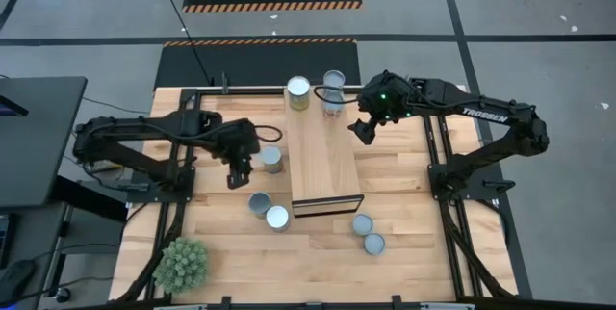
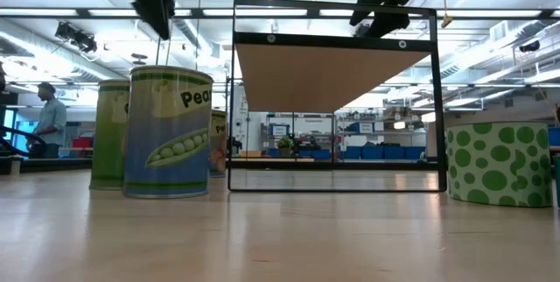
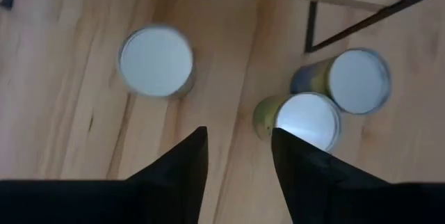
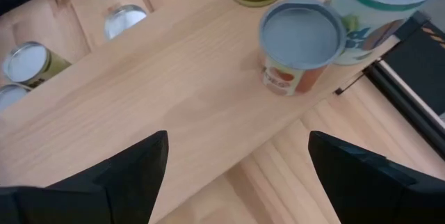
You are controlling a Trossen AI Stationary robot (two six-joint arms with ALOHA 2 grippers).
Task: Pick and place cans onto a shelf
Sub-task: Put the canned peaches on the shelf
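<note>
The wooden table (image 1: 404, 170) fills the middle of the high view, and the two dark arms reach inward over it from either side. The left arm stretches from the left edge toward the centre, its left gripper (image 1: 236, 173) hanging above the bare board just left of the shelf (image 1: 322, 156). In the left wrist view its fingers (image 3: 188, 161) stand moderately apart with nothing between them. The right arm bends in from the right, and the right gripper (image 1: 363, 129) hovers at the shelf's upper right edge; the right wrist view shows its fingers (image 4: 139, 165) spread wide and empty over the pale plank.

The shelf runs lengthwise down the frame's centre, its dark-edged open end facing the lower edge. Most of its top is free; only the far, upper end is taken, where three cans (image 1: 299, 91) stand close together.

On the table, one can (image 1: 272, 160) sits just left of the shelf, next to the left gripper. A pair (image 1: 277, 218) stands touching near the shelf's lower left corner, and another pair (image 1: 363, 224) sits below its lower right corner. Open board lies between these groups.

A small green plant (image 1: 183, 264) stands at the lower left, well apart from everything. In the low view a person (image 2: 51, 120) stands far back at the left.
</note>
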